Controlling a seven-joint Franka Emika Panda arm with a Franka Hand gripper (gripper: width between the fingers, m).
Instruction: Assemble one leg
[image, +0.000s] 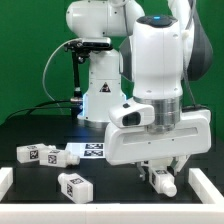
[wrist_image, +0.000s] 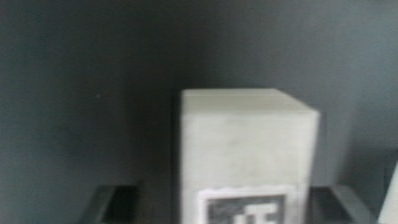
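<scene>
My gripper (image: 153, 174) hangs low over the black table at the front of the exterior view's right. It straddles a leg (image: 164, 184), a small white block with a black-and-white tag. In the wrist view the leg (wrist_image: 249, 140) fills the middle, with its tag at the near end between the dark fingers (wrist_image: 121, 203). My gripper (wrist_image: 249, 208) stands open, with a narrow gap showing on at least one side of the leg. Three more legs lie on the exterior view's left, two (image: 38, 154) farther back and one (image: 75, 184) nearer the front.
The marker board (image: 92, 151) lies flat behind the loose legs. White raised rails stand at the front left (image: 5, 181) and front right (image: 207, 185). The robot's base (image: 100, 95) is at the back centre, with cables on the exterior view's left.
</scene>
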